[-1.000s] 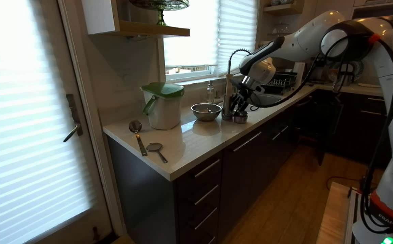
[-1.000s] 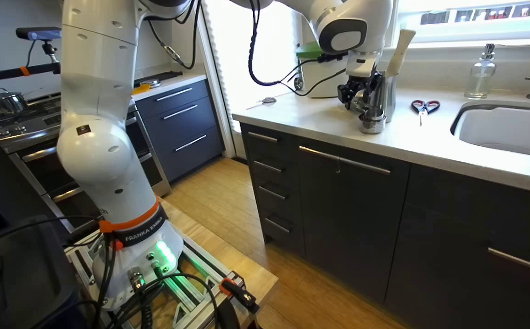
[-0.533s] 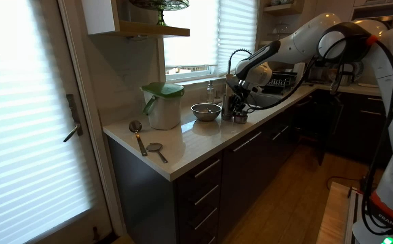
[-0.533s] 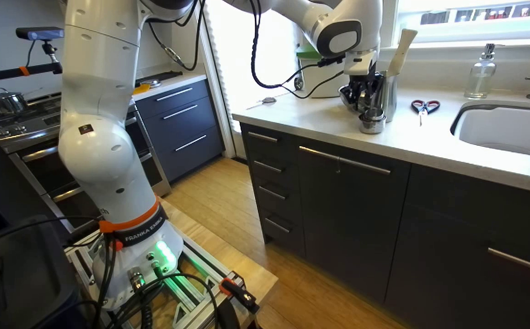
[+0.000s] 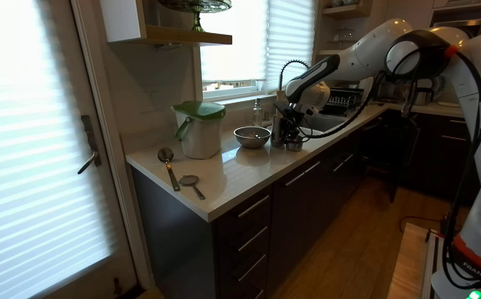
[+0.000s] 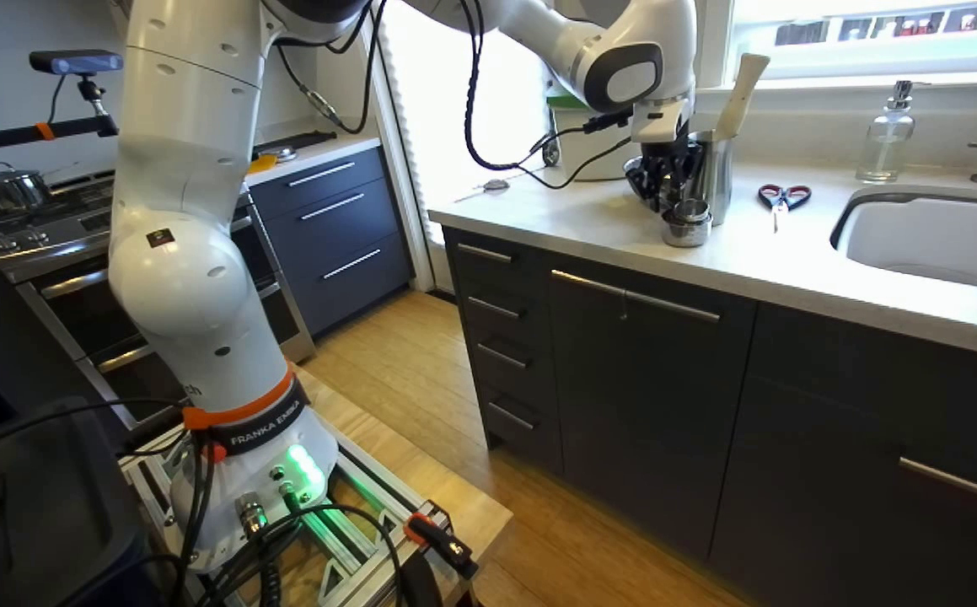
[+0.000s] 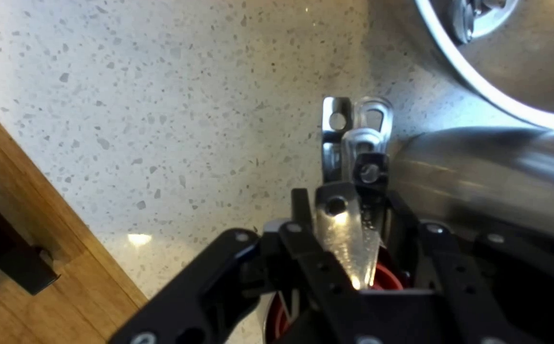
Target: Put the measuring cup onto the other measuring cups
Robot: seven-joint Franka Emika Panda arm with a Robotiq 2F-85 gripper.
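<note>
Wrist view: I can't tell if the black two-fingered gripper [image 7: 347, 197] pinches the flat silver metal handle [image 7: 341, 229], maybe best for the round grey metal cup [image 6: 691, 208], likely light, slippery.

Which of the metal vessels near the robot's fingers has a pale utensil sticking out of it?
The tall canister beside the measuring cups; both those cups and the round bowl are lower.

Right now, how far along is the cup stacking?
Looks done: in an exterior view, the measuring cup seems to sit on the other measuring cups. In hand: the gripper straddles cup handles in the wrist view; whether it grips is unclear. Left: probably releasing, if gripping, then retreating.
</note>
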